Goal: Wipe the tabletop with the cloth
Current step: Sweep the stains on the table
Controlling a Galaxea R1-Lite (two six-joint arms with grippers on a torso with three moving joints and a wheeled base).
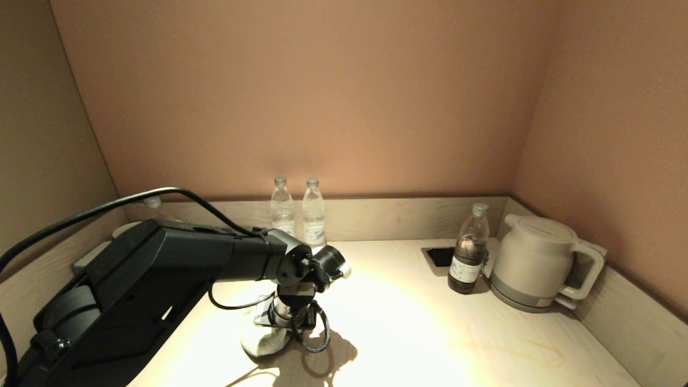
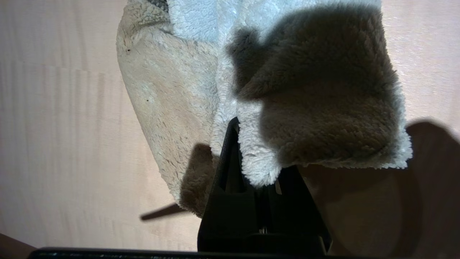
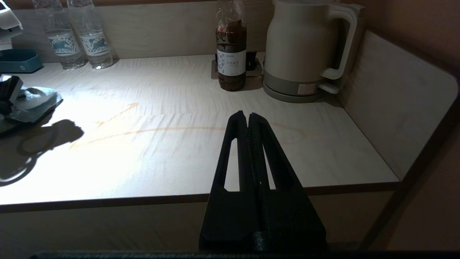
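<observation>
1. Head view: the left arm reaches out over the left half of the tabletop, its left gripper angled down onto the cloth, which lies bunched near the front edge, left of centre. Two clear water bottles stand side by side against the back edge. A dark bottle stands towards the back right corner, just beside a pale kettle that fills that corner. A dark recess sits in the top just left of the dark bottle.

2. Left wrist view: the left gripper has its jaws pinching a fold of the fluffy cloth, which spreads on the wooden top beyond the fingers.

3. Right wrist view: the right gripper hangs off the front edge, towards the right, with its jaws pressed together and nothing between them. A faint orange streak runs across the tabletop ahead of it. The cloth shows far off on the left side.
</observation>
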